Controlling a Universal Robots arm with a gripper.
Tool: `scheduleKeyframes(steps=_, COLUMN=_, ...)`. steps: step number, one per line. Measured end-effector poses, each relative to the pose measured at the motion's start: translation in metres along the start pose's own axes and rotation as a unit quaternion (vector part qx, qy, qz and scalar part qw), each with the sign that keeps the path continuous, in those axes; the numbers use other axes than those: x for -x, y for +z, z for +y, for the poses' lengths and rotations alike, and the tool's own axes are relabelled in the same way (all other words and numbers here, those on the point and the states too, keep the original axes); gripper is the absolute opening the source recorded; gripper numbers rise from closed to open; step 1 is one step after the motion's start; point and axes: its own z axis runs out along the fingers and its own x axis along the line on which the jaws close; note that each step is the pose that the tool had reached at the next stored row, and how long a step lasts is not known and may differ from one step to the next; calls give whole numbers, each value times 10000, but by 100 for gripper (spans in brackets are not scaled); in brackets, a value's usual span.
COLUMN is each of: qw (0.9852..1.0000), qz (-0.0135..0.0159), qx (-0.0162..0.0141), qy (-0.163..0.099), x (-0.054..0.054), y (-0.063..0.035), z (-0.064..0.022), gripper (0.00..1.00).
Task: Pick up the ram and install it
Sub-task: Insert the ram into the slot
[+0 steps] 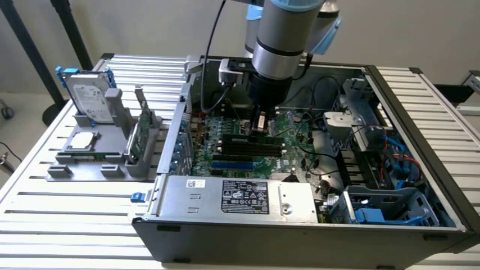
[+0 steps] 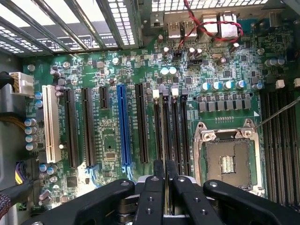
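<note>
Hovering low inside the open computer case (image 1: 300,239), gripper (image 1: 259,128) right over the black memory slots (image 1: 251,147) of the motherboard (image 1: 204,160). Jaws drawn almost together, pinching a thin strip edge-on: judged to be the ram (image 1: 259,120), long contact edge hanging below the fingers (image 2: 158,174), just above the slots and not seated yet. Hard to confirm from the wrist view, only a thin, lighter edge between the pads and on past the fingertips there, lined up lengthwise with one slot (image 2: 165,126) beside the empty CPU socket (image 2: 229,161).

Well apart, on the exterior view's left: grey holder (image 1: 82,167) with hard drive (image 1: 86,98) standing upright, plus another green board (image 1: 139,135) upright in its rack. Could be a second stick, cannot tell.

Handling notes, judgement only:
- Light, thin, stiff along its length, but easy to flex or crack if loaded sideways.
- Fragile: chips on the faces, contacts along the bottom edge. No squeezing on either.
- Best held by the flat faces near the top edge, centred lengthwise, contact edge left free.
- Smooth board, narrow pinch: prone to pivoting in the pads if off-centre.
- Needs to stay upright and parallel to the slot; any tilt likely to jam at the end clips.
</note>
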Motion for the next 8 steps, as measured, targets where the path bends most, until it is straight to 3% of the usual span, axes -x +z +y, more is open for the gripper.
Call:
scheduleKeyframes(steps=4, qw=10000, qz=35, qx=-3, qy=3, x=0, y=28, z=-4, gripper=14)
scheduleKeyframes(steps=8, qw=10000, qz=51, qx=-5, qy=6, x=1, y=46, z=-10, gripper=14)
